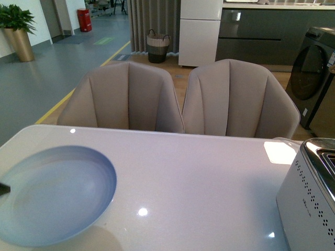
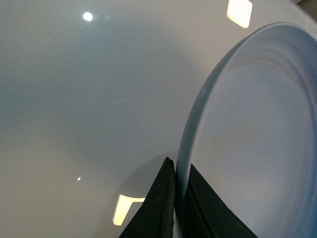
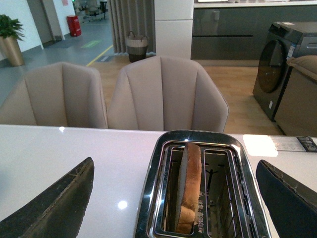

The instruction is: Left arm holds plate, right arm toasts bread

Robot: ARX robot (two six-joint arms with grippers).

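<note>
Left gripper (image 2: 179,166): jaws pinched on the rim of the plate (image 1: 52,193), one finger under and one over. Plate is held at the robot's left above the table (image 1: 199,183), empty. It's a glazed pale blue-grey ceramic, wide and shallow, with faint concentric ridges and a lighter lip.

Table is glossy white and throws ceiling-light glare. Two padded beige chairs (image 1: 178,99) stand behind it.

Toaster (image 1: 309,198) is at the right edge: two slots, chrome top, perforated white side. The bread (image 3: 190,188) stands upright in one slot. It's tan and speckled, with a darker crust showing at the slot mouth.

Right gripper (image 3: 174,163): fingers spread wide, holding nothing, poised above and flanking the toaster.

Read: the plate hold is done and the bread is loaded. The lever isn't visible, so toasting state is unknown. Next move is probably to press the lever. If the toast is done, close thin on the crust, lift straight up and carry it over to the plate.
</note>
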